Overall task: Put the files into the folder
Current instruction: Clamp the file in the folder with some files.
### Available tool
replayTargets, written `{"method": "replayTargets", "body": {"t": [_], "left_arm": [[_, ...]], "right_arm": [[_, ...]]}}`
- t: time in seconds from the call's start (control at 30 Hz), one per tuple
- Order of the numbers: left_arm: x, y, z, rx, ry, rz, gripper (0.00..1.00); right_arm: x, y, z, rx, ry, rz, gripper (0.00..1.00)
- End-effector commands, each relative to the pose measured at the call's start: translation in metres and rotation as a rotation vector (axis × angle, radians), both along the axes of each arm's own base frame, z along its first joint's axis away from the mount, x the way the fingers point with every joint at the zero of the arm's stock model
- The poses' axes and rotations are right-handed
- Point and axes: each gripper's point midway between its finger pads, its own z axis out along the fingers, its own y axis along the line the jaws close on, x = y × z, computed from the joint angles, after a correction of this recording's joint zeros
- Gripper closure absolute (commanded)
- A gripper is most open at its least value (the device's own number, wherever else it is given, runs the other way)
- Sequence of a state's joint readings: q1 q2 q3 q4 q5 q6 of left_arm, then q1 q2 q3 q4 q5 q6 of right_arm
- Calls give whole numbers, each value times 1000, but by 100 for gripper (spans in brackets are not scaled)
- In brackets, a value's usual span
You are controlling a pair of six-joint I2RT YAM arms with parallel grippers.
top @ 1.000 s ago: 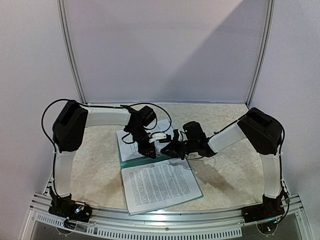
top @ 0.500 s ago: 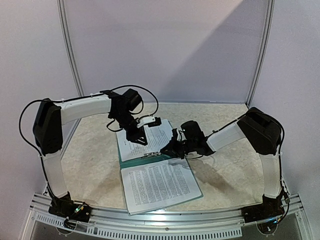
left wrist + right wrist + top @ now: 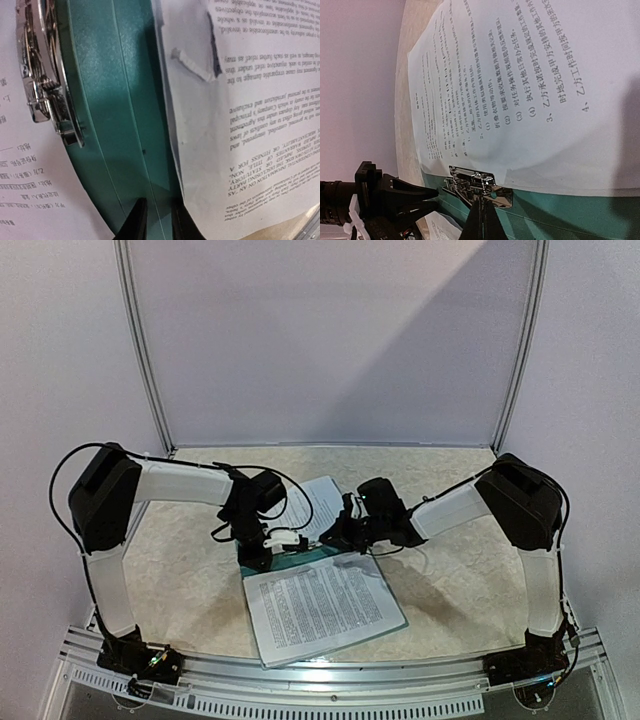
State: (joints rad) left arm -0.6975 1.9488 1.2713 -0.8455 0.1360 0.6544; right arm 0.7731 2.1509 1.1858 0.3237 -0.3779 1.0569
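While the closed right hand [image 3: 481, 224] presses at the clip [image 3: 477, 186] of the folder [image 3: 115, 125] lying open on the tabletop [image 3: 455, 575], the slightly parted left hand [image 3: 156, 224] may nudge the files [image 3: 320, 608] resting on it askew.

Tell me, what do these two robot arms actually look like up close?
Both the left arm and right arm have white tubular links joined by bulky black joint housings, with thin black cables looping alongside. The left gripper and right gripper are mostly black, each ending in two slim dark fingers.
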Motion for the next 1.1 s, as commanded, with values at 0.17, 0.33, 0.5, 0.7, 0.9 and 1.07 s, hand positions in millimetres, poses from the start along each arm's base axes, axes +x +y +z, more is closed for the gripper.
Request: {"method": "replayTargets", "body": {"t": [0.17, 0.33, 0.5, 0.7, 0.9, 1.07], "left_arm": [[-6, -6, -9, -12, -13, -114, 82], [10, -43, 39, -199, -26, -154, 72], [44, -64, 38, -258, -119, -169, 66], [53, -75, 19, -233, -42, -146, 64], [53, -68, 6, -182, -47, -136, 70], [57, -65, -1, -121, -53, -120, 70]], "right_arm": [[-5, -42, -70, -257, 91, -85, 100], [-10, -43, -76, -259, 109, -82, 100], [-11, -43, -71, -261, 105, -77, 100], [-11, -42, -68, -255, 101, -73, 100], [-12, -43, -69, -253, 99, -71, 100], [-13, -44, -67, -251, 93, -70, 100]]}}
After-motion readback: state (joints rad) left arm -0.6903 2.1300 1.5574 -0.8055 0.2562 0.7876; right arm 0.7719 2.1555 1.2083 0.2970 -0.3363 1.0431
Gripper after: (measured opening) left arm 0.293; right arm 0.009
